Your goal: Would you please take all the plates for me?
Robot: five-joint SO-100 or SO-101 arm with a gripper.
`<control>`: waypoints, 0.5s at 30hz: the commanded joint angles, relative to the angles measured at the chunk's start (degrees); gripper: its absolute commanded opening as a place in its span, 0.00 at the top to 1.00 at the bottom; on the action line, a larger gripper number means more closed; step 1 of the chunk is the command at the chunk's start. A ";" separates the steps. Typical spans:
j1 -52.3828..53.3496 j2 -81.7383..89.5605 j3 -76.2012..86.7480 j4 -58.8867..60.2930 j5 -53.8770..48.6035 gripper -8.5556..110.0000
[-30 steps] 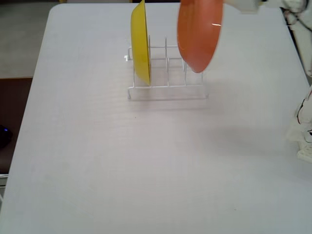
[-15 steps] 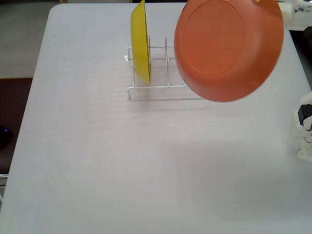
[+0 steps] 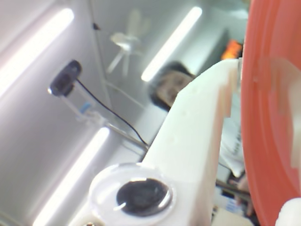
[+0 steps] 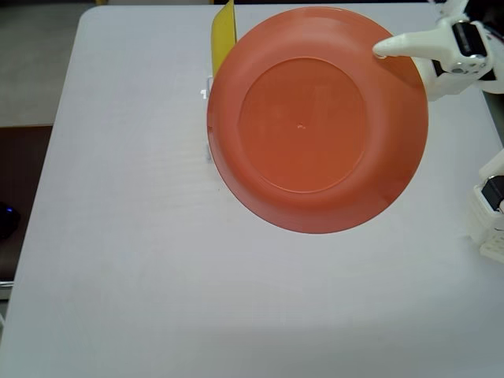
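In the fixed view the orange plate [image 4: 315, 118] is lifted high towards the camera, face up, and covers much of the table's middle. My white gripper [image 4: 386, 52] is shut on its upper right rim; one finger lies on top and the other is hidden beneath. The yellow plate [image 4: 224, 33] stands on edge behind the orange one, mostly covered. In the wrist view the orange plate [image 3: 270, 117] fills the right side beside my white finger [image 3: 202, 132]. The light blue and cream-white plates are hidden or out of view.
A bit of the white wire rack [image 4: 206, 91] peeks out left of the orange plate. The arm's base [image 4: 492, 213] is at the white table's [image 4: 118, 252] right edge. The wrist view faces the ceiling lights and a mounted webcam [image 3: 66, 77].
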 commanded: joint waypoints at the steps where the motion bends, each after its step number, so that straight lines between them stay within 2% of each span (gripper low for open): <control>1: 0.09 -1.14 -1.05 -7.47 1.23 0.93; 15: 2.64 -4.66 -2.72 -11.25 7.21 0.93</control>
